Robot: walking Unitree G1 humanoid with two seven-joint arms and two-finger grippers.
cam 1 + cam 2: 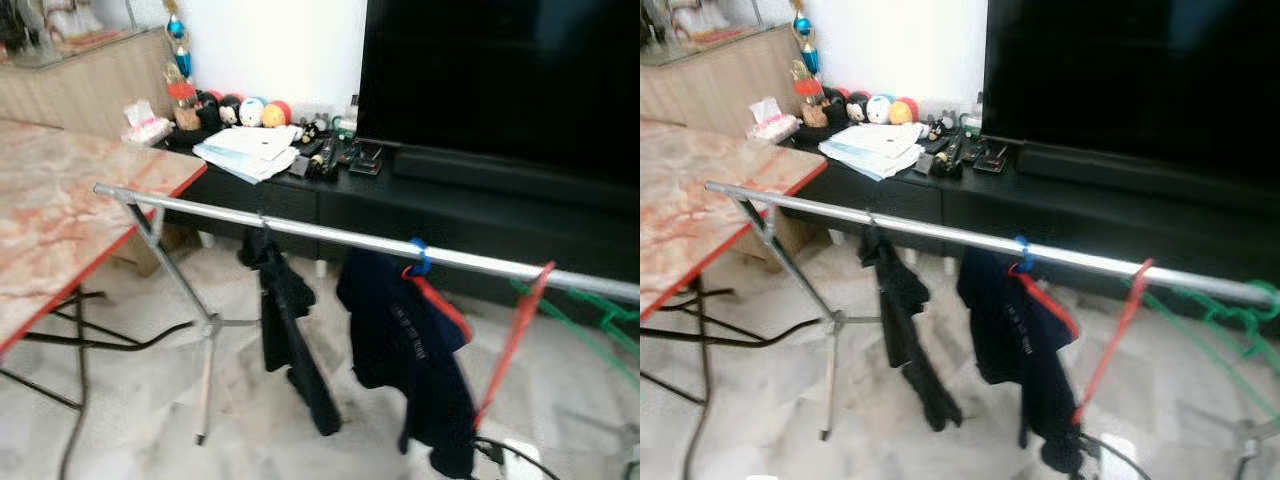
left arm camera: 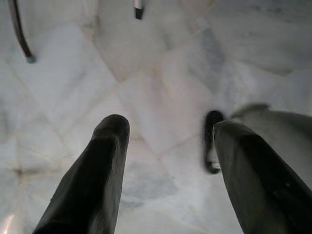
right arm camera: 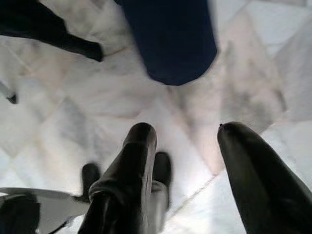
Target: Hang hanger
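Landmark: clothes rail [image 1: 330, 236], a long silver bar on splayed legs, crossing the room in front of the black TV unit [image 1: 470, 205]. Marble-topped table [image 1: 60, 215] sits just beside the rail's left end. Hanging from the rail, left to right: a black garment [image 1: 290, 330] near the middle, then a dark navy garment [image 1: 405, 350] on a hanger with a blue hook, then a bare red hanger [image 1: 1110, 340] hooked over the bar and tilted toward the navy garment; green hangers [image 1: 1230, 325] cluster at the far right end. Left gripper [image 2: 165, 170]: fingers spread, nothing between them, pointed down at the pale floor below the rail. Right gripper [image 3: 187, 170]: fingers likewise apart and empty, hem of the navy garment above them in the wrist view. Judgement: red hanger looks already placed. Risk: its hook seems shallow and skewed, so a brush from an arm or the swaying garment could slide it off.
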